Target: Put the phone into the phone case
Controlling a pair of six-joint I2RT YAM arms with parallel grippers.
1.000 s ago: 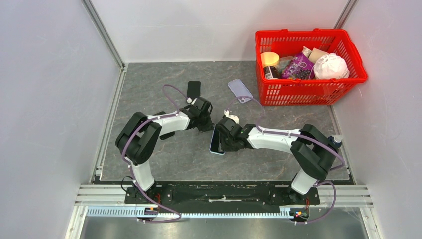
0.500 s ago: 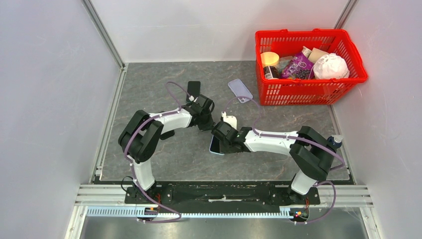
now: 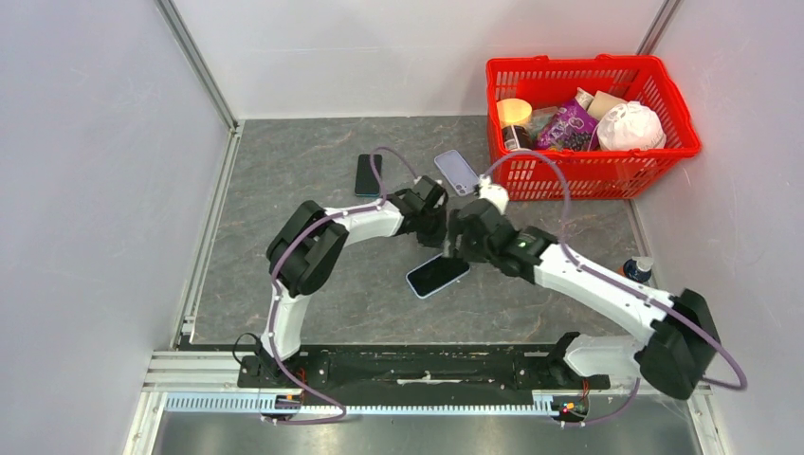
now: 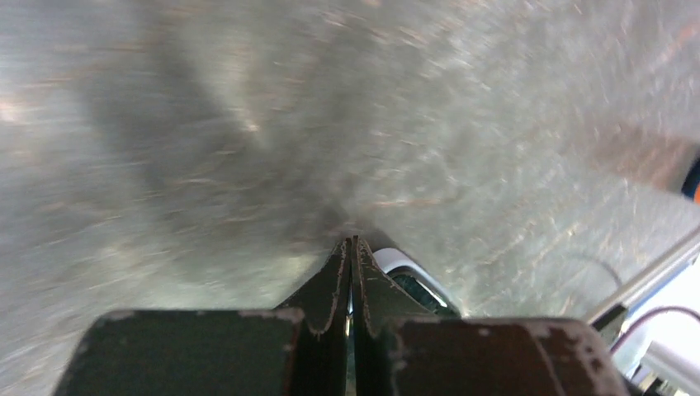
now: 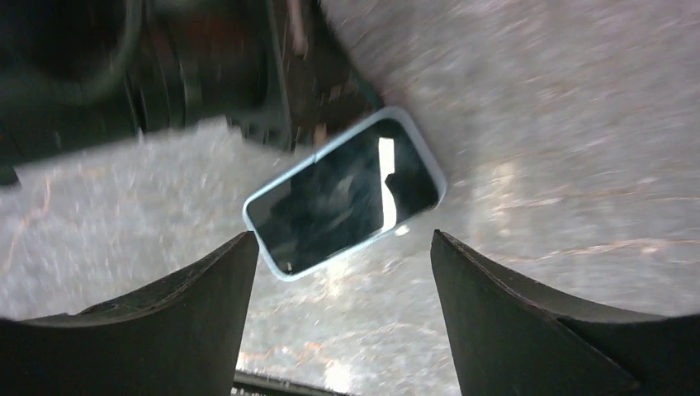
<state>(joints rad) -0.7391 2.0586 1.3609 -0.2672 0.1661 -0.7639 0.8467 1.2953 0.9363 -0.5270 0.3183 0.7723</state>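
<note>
1. Table (image 3: 284, 190): grey marbled surface, filling the middle of the top view and bearing every item below.
2. Right arm: reaching from the lower right of the frame toward the centre. The right gripper (image 3: 451, 248) is hanging over the table with its 2 fingers (image 5: 206, 305) spread wide and gripping nothing.
3. Left arm: arching from the lower left toward the centre. The left gripper (image 4: 352, 247) is pressing its 2 fingers together, with nothing showing between them.
4. Red basket (image 3: 569, 180): sitting at the upper right and holding assorted packaged goods.
5. Phone (image 3: 437, 275): pale blue rim, dark screen facing up. It is lying flat and diagonal on the table just below centre, under the right gripper and touching neither finger.
6. Phone case (image 3: 457, 172): lavender, lying flat above centre, just left of the basket and apart from the phone.
7. Black slab (image 3: 368, 174): lying flat to the left of the case. Cannot tell whether it is a phone or a case.
</note>
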